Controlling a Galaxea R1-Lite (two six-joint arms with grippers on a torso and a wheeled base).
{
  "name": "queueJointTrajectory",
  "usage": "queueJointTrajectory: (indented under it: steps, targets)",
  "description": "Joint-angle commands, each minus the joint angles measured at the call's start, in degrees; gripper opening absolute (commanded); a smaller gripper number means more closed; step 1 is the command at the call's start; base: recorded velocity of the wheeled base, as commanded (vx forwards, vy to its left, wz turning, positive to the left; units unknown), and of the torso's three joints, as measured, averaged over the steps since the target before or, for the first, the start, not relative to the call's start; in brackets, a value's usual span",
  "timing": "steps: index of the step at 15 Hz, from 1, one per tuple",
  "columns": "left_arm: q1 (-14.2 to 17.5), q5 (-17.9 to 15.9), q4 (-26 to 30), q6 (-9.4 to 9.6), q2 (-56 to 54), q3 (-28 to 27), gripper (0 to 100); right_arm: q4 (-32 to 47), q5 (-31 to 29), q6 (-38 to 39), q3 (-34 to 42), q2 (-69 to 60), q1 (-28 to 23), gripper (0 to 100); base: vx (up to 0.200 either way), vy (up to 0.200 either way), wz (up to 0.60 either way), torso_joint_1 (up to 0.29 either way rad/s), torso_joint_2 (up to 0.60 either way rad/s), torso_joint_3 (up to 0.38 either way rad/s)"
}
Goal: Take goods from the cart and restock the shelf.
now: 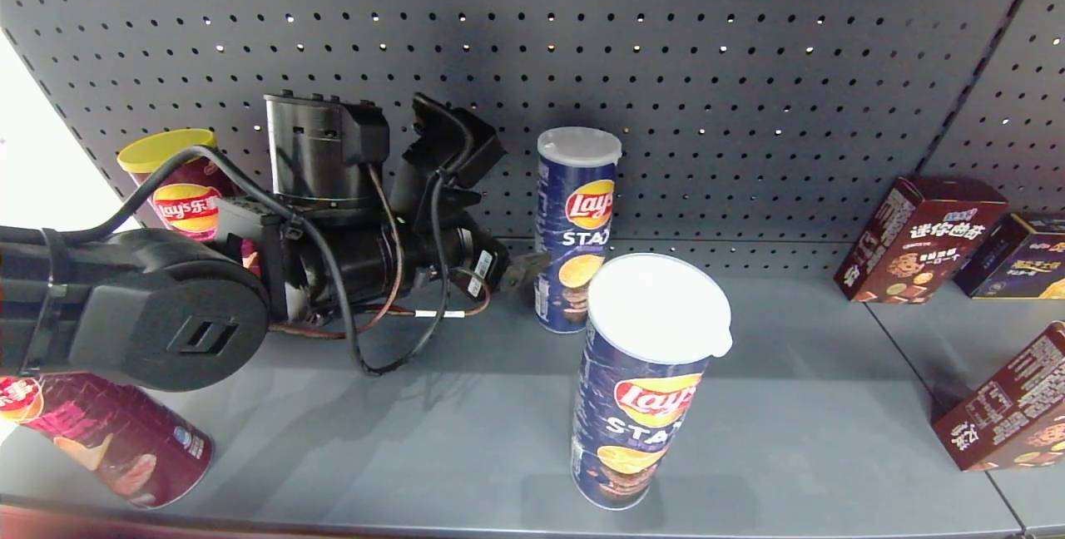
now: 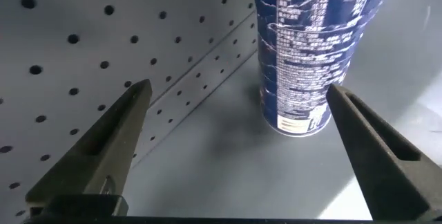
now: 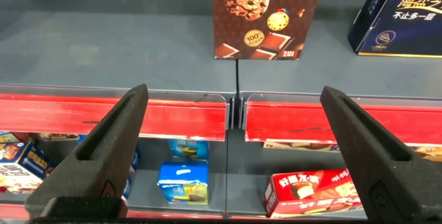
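Currently, item one: the rear blue can (image 1: 577, 231), upright on the shelf (image 1: 815, 406) with its lid on, close to the pegboard wall (image 1: 666, 65). Its long axis is vertical.

Item two: the left gripper (image 1: 522, 271), spread wide and holding nothing, low on the shelf at the height of the can's lower part. The can lies straight ahead of it, beyond the fingertips and not between them. From the left wrist, the can (image 2: 311, 51) sits closer to one finger (image 2: 373, 148) than to the other, so I judge it slightly off the centre line of the left gripper (image 2: 239, 91). This is plainly the nearer arm. From this moment alone I cannot tell whether it is approaching or letting go.

Item three: the front blue can (image 1: 645, 389), upright near the shelf's front edge, apart from the rear can and to its right.

Item four: two maroon cans. One (image 1: 179, 190) stands upright at the back left. The other (image 1: 116, 439) is at the front left beneath the arm, and it is upright too.

Item five: brown boxes (image 1: 915, 239) on the far right.

Item six: the right gripper (image 3: 235, 94), fingers apart and empty, facing the red strip (image 3: 173, 120) on the shelf's front edge below a brown box (image 3: 266, 13).
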Motion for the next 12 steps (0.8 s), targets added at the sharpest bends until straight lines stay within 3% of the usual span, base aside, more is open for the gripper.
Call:
queueJointTrajectory:
  steps: [1,9,11,12]
  targets:
    - [0.2,0.09,-0.21,-0.03,0.1,-0.32,100,0.0,0.01,-0.02,0.0,-0.02,0.02,100,0.0,0.0,0.0,0.0,0.0,0.0]
    - [0.55,2.9,-0.91,0.41,-3.07,3.46,100,0.0,0.01,-0.02,0.0,-0.02,0.02,100,0.0,0.0,0.0,0.0,0.0,0.0]
    - [0.73,4.66,-0.91,0.41,-3.16,3.99,100,0.0,0.01,-0.02,0.0,-0.02,0.02,100,0.0,0.0,0.0,0.0,0.0,0.0]
    - [2.04,7.03,-0.91,1.81,-3.07,4.87,100,0.0,0.01,-0.02,0.0,-0.02,0.02,100,0.0,0.0,0.0,0.0,0.0,0.0]
